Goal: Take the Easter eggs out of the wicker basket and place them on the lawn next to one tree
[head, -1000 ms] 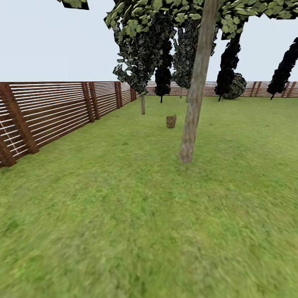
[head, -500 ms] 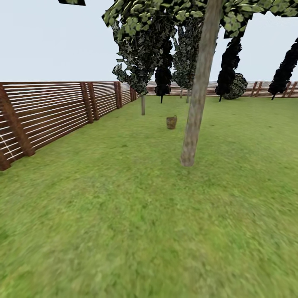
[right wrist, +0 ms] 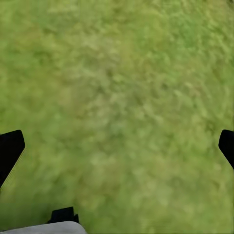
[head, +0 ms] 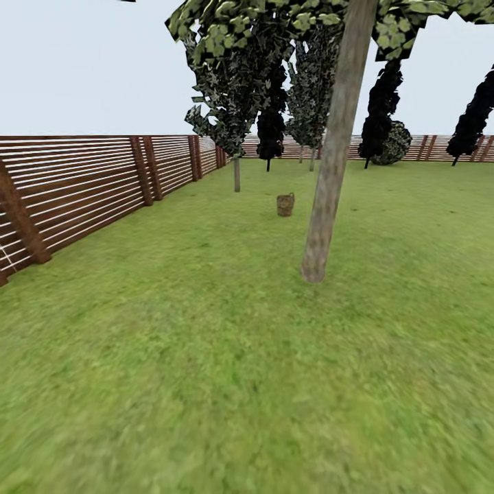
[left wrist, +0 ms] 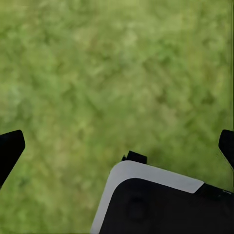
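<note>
- Brown basket [head: 285, 204] stands far off on the lawn [head: 206, 357], behind and left of the leaning trunk [head: 328, 185]; eggs too small to tell. Risk: a straight drive clips the trunk.
- Left wrist view: left gripper [left wrist: 117, 144] spread wide over grass, empty.
- Right wrist view: right gripper [right wrist: 117, 144] likewise wide, empty; low arms could drag turf.

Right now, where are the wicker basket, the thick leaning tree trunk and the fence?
wicker basket [head: 285, 204], head view, middle of its woven side.
tree [head: 330, 171], head view, midway up the pale leaning trunk.
fence [head: 82, 185], head view, slats of the left-hand run.
</note>
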### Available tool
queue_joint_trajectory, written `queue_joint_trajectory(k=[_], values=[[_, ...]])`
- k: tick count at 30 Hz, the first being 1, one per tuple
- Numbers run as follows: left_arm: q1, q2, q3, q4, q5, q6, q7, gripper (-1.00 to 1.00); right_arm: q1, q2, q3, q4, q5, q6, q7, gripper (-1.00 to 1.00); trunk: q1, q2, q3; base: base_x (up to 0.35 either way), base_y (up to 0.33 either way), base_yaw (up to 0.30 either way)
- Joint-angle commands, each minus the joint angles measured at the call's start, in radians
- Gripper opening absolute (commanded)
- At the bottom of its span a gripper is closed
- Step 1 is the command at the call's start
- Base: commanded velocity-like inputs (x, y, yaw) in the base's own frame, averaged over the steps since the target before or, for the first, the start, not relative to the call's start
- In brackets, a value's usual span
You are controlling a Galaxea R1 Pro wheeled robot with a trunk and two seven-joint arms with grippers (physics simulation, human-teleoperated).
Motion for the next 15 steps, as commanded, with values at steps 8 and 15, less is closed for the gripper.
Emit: queue_joint_trajectory(k=[8, 15], values=[[0.000, 0.001, 0.004, -0.001, -0.003, 0.000, 0.001, 1.00, -0.001, 0.000, 0.000, 0.001, -0.002, -0.004, 0.000, 1.00, 0.001, -0.001, -0.001, 0.327, 0.000, 0.000], [0.000, 0.001, 0.004, -0.004, -0.002, -0.002, 0.001, 1.00, -0.001, 0.000, 0.000, 0.001, -0.002, -0.004, 0.000, 1.00, 0.001, -0.001, -0.001, 0.327, 0.000, 0.000]])
